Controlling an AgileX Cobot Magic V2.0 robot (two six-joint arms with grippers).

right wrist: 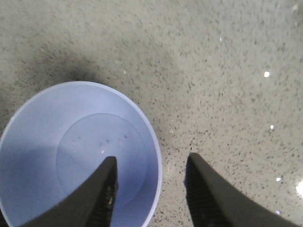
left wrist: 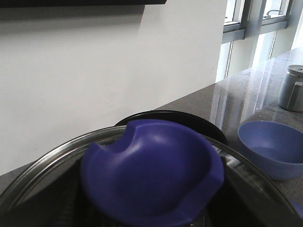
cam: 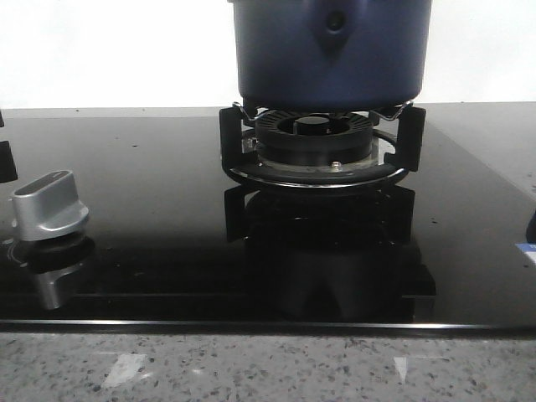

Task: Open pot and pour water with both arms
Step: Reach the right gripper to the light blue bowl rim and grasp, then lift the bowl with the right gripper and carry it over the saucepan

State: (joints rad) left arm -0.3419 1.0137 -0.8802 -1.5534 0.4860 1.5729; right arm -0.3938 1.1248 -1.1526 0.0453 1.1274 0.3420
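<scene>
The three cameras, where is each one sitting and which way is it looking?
Front view: low at the counter edge, facing forward at the pot on the burner; no arm shows.
Left wrist view: close above the lid knob, facing the wall; no fingers show.
Right wrist view: looks down at the counter; the right gripper, open, straddles the blue bowl rim.
Shared: both wrist views show the blue bowl.
</scene>
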